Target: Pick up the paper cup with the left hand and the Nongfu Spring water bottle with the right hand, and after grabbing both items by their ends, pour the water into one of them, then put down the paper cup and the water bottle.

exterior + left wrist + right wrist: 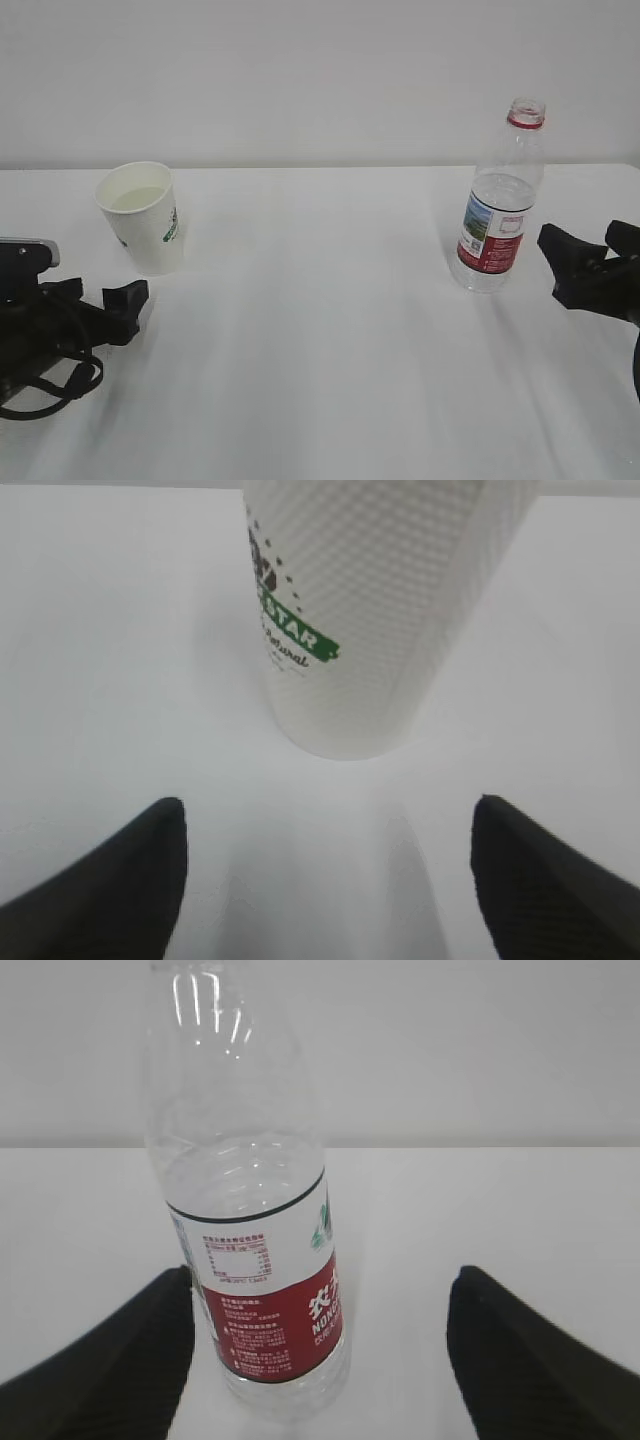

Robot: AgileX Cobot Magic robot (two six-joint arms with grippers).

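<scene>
Exterior view: table (330,330) taken as landmark. At its near-left edge sits the left hand (125,300), jaws spread, nothing held. At the near-right edge sits the right hand (580,262), jaws likewise spread and empty.

Farther back on the table's left side, the paper cup (145,218) stands upright, mouth up, just beyond the left hand and apart from it. Liquid seems to show inside it; hard to be sure.

Farther back on the table's right side, the Nongfu Spring water bottle (498,200) stands upright, uncapped, long axis vertical, water (500,190) partway up.

Left wrist view: the cup's base lies straight ahead, centred between the two fingertips (120,870), not yet between them.

Right wrist view: the bottle lies ahead, offset toward the left fingertip (130,1350), close beside it.

Judgement: each hand is nearer its own item; a straight advance should suit the left, while the right likely needs a small sideways correction.
</scene>
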